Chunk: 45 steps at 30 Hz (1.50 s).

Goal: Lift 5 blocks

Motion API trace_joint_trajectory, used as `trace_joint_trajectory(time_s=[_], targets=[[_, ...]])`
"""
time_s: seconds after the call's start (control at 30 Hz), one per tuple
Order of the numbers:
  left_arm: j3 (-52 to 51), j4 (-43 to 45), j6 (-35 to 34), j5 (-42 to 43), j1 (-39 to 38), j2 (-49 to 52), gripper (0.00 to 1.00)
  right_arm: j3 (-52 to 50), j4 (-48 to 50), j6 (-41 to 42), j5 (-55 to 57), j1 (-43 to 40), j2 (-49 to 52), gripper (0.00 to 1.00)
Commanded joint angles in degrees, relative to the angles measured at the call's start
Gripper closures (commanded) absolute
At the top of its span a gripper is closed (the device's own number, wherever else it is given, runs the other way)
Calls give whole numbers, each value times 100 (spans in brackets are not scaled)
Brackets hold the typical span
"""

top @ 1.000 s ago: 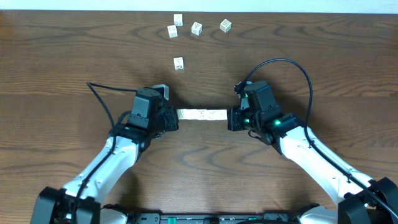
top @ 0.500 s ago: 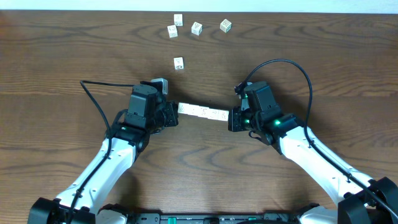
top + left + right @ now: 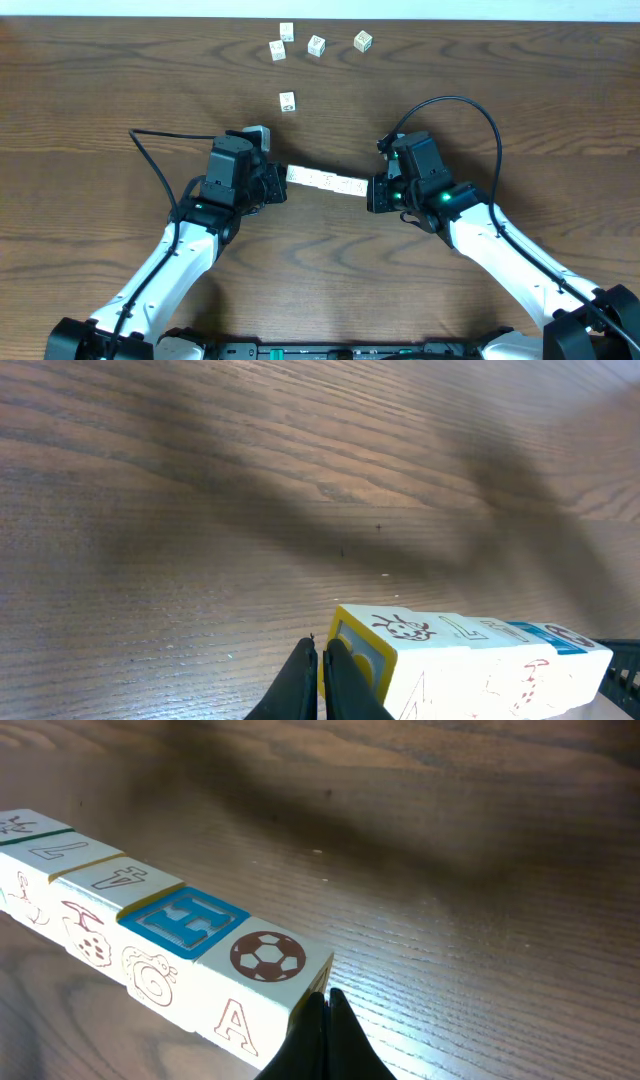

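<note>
A straight row of several white blocks (image 3: 325, 181) hangs just above the wooden table, squeezed end to end between my two grippers. My left gripper (image 3: 281, 184) is shut and its closed fingertips press on the yellow-framed end block (image 3: 365, 655). My right gripper (image 3: 369, 192) is also shut, with its tips against the end block that shows a football (image 3: 268, 956). The row lies slightly slanted, its left end farther from me. Neither gripper has a block between its fingers.
Several loose white blocks lie on the far side of the table: one alone (image 3: 287, 100) and a cluster near the back edge (image 3: 316, 45). A black cable (image 3: 160, 160) loops left of the left arm, and another (image 3: 470, 105) arcs over the right arm.
My left gripper has moved a little away from me, swinging the row's left end farther back. The right gripper has held still. Nothing has moved in the last half second.
</note>
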Motion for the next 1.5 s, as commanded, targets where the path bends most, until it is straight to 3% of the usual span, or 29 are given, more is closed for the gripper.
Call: trace_joint_trajectory(time_s=[0.0, 1.47], targets=[[262, 63, 13, 1478, -295, -79, 93, 428, 254, 13, -1574, 256, -26, 99], [280, -35, 11, 1478, -295, -90, 93, 601, 151, 13, -1528, 256, -26, 99]])
